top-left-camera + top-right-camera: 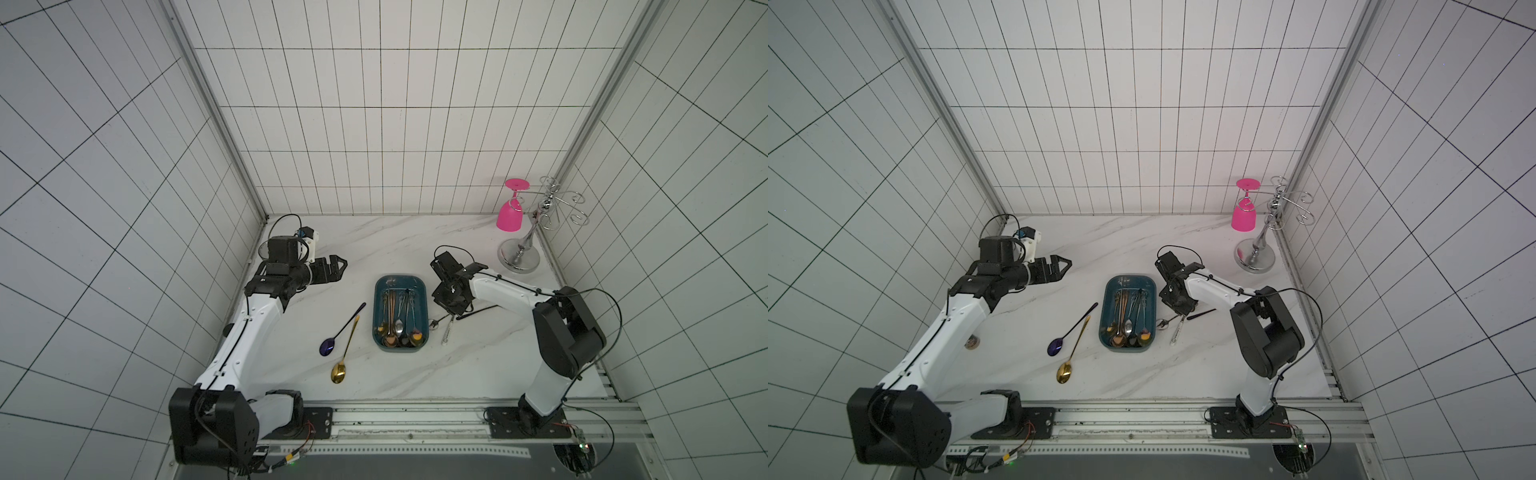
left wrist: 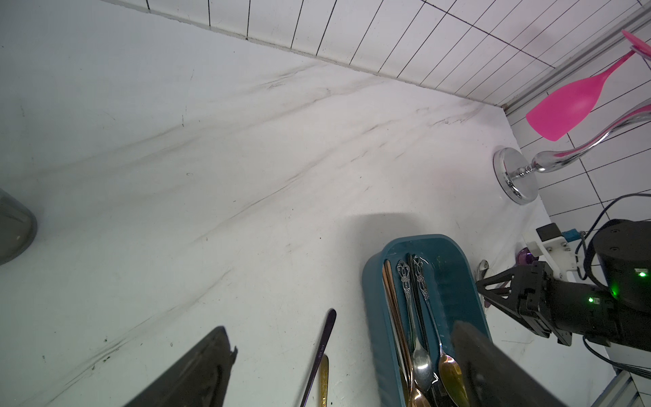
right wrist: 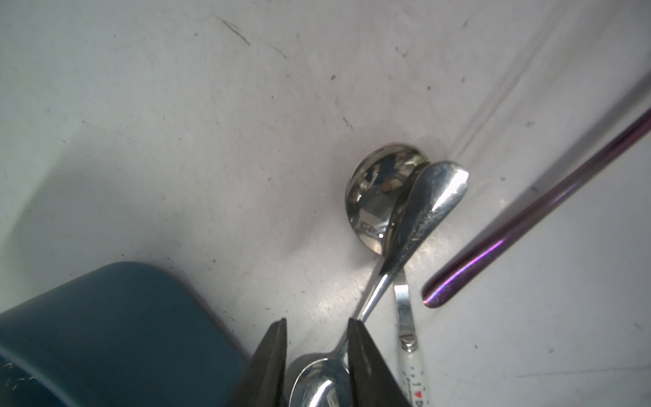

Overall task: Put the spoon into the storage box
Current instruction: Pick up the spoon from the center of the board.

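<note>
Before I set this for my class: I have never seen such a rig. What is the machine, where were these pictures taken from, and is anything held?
Two white robot arms work at a marble table. Two pictures look down from overhead; the other two come from a camera on each arm's wrist. A blue storage box in the middle holds several spoons. A purple spoon and a gold spoon lie beside it, more spoons on its other side. A pink glass hangs on a chrome rack. The left end effector hovers open and empty. The right end effector points down, jaws either side of a silver spoon; whether it grips is unclear.
</note>
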{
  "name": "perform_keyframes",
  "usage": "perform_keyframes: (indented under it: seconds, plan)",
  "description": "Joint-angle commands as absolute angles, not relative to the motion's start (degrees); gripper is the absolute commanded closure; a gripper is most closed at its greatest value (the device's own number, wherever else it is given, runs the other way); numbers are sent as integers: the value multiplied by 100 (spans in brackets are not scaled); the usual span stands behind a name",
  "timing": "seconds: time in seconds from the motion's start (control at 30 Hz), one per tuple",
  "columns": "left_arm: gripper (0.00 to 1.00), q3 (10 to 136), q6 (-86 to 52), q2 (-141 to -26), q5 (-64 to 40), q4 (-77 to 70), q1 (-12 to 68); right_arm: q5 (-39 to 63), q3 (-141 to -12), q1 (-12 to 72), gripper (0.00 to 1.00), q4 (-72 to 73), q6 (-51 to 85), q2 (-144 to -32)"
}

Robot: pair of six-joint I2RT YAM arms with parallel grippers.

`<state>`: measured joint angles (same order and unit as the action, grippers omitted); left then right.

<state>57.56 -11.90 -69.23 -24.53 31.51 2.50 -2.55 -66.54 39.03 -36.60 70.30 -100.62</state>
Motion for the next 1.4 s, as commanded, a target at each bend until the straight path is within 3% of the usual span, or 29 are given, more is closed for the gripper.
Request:
perform_keyframes:
  seconds: [0.0, 1.07, 1.37]
  plan:
    - [1, 5750, -1114, -6917, -2525, 3087, 239, -366, -6612, 3981, 67, -3859, 7195, -10128]
    - [1, 5739, -1081, -6908, -2501, 3089, 240, -365, -6199, 3961, 66, -3565, 7381, -10688]
    - [1, 5748, -1060, -6904, -2493, 3094, 232, -574, -6151, 3869, 81, -3524, 7203, -10829]
